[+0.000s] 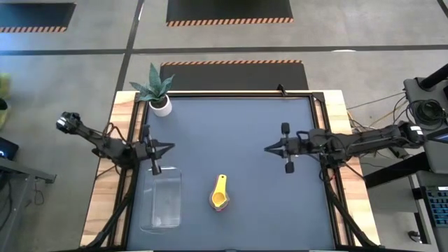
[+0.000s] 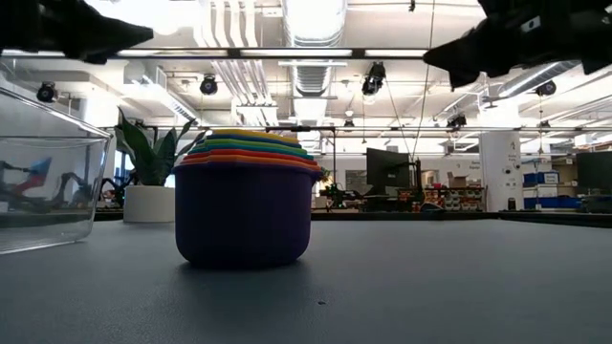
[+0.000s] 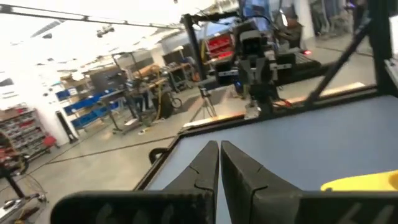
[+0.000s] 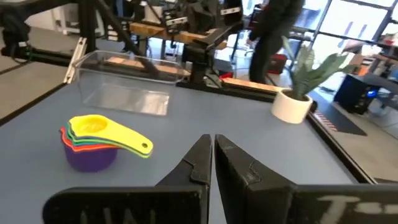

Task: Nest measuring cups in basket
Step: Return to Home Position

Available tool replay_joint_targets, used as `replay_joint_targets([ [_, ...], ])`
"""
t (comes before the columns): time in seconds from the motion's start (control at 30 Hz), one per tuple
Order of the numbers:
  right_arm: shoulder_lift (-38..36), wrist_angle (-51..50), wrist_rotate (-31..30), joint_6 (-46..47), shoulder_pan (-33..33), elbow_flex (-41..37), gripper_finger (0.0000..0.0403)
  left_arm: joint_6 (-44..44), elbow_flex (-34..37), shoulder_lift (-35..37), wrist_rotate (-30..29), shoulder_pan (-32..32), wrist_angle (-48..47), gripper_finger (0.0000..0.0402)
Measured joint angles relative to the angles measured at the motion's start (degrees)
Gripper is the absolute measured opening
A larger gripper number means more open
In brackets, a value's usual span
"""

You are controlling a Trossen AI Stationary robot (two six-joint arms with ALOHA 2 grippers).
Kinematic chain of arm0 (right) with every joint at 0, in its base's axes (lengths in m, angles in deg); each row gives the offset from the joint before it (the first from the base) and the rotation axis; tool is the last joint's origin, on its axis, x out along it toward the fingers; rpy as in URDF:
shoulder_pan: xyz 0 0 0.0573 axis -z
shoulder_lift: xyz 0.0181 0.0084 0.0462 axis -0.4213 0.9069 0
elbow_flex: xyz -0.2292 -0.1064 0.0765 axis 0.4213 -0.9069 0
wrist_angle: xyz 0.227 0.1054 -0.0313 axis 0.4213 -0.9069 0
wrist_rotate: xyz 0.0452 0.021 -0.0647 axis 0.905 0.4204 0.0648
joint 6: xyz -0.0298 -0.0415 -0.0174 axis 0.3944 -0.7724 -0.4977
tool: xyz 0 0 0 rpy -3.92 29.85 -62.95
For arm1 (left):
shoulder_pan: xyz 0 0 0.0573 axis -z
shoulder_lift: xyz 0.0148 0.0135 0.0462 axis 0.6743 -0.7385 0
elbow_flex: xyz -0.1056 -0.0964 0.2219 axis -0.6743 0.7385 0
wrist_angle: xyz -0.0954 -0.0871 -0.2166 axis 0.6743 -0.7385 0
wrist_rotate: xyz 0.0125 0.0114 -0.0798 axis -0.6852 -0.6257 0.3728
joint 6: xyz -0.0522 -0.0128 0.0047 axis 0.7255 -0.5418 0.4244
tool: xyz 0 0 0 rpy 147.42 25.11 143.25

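Grey-blue table top with pale wooden edges fills the overhead view. The clear basket (image 1: 161, 210) lies on it. Just beside the basket, on the bare table and not inside it, stands the stack of measuring cups (image 1: 220, 197), yellow on top. The left end effector (image 1: 166, 148) hangs just beyond the basket's far end, clenched to a point and grasping nothing. The right end effector (image 1: 270, 148) is well apart from the basket, past the stack, also clenched and empty. A white plant pot (image 1: 161, 105) sits beyond the basket at the table's far corner.

From table height, the stack (image 2: 245, 201) shows a purple cup (image 2: 244, 220) at the bottom, with red, orange, green and yellow rims layered above it. The basket's wall (image 2: 48, 191) stands near it, and the plant pot (image 2: 151, 203) is behind, between the two. Both end effectors are dark shapes high above.

On the left wrist, the two fingers (image 3: 205, 171) press together, and a yellow edge (image 3: 364, 182) shows off to one side.

On the right wrist, the fingers (image 4: 200, 158) meet as well. Ahead, the stack (image 4: 93, 146) sits near the basket (image 4: 124, 84), which holds no cups. A person (image 4: 273, 31) stands in the room beyond the table.
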Motion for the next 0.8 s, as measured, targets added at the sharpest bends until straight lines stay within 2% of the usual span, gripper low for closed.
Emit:
replay_joint_targets([
  [0.23,-7.5,-0.6,0.2,0.8,3.1,-3.7,0.0009,-5.3,5.3,5.8,0.0,-5.6,8.9,0.0000],
  [0.33,-10.0,-2.2,1.1,1.5,4.1,-4.1,0.0008,-6.9,5.3,8.6,0.9,-8.1,7.0,0.0000],
  [0.43,-12.4,-4.2,1.9,1.6,4.6,-4.1,0.0008,-7.4,4.6,12.5,4.3,-8.7,4.3,0.0000],
  [0.57,-15.5,-7.5,1.9,1.6,4.6,-4.0,0.0008,-5.1,3.3,18.5,5.0,-8.7,-5.7,0.0000],
  [0.67,-18.0,-10.7,1.6,1.6,4.6,-4.0,0.0008,-2.5,2.8,19.1,4.6,-8.7,-10.7,0.0000],
  [0.8,-21.0,-13.7,1.5,1.6,4.7,-4.0,0.0008,-1.1,3.0,19.1,5.1,-8.6,-11.6,0.0000],
])
